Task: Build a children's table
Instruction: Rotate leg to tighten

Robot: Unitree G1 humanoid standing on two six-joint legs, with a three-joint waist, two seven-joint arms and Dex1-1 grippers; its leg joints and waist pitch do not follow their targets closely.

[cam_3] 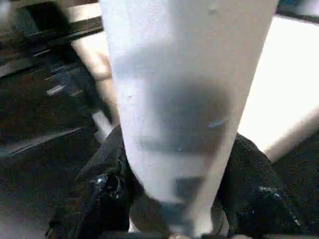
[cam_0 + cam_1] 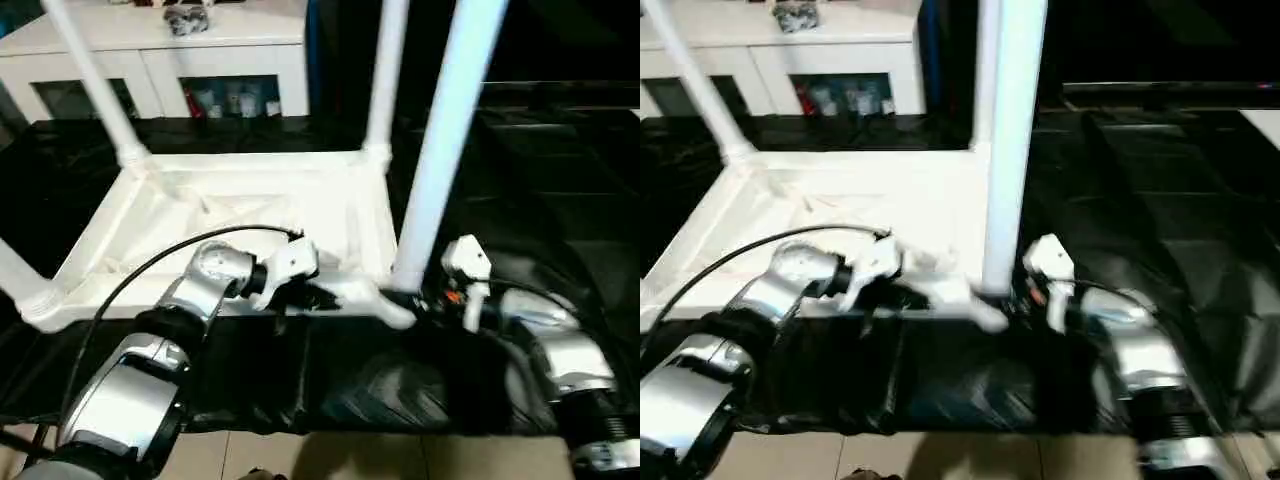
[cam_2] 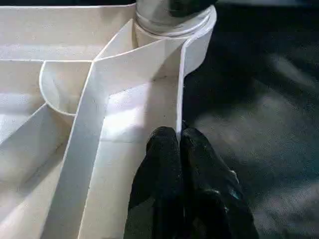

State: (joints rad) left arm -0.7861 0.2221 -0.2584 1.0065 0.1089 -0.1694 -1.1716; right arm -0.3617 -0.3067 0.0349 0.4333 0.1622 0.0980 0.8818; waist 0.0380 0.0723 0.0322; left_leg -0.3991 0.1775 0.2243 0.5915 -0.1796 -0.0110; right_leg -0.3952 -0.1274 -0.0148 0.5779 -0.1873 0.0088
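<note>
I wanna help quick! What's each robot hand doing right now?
Left gripper: closed, pinching the tabletop rim.
Right gripper: closed around a table leg.

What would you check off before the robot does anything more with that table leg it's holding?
1. Right gripper closed around the near-right leg: ok.
2. Left gripper pinching the tabletop rim, steadying it: ok.
3. Leg foot meeting the corner socket: ok.
4. Leg fully seated in the socket: cannot tell.
5. Held leg upright: not ok, it leans slightly.
6. Far-right leg standing in its socket: ok.
</note>
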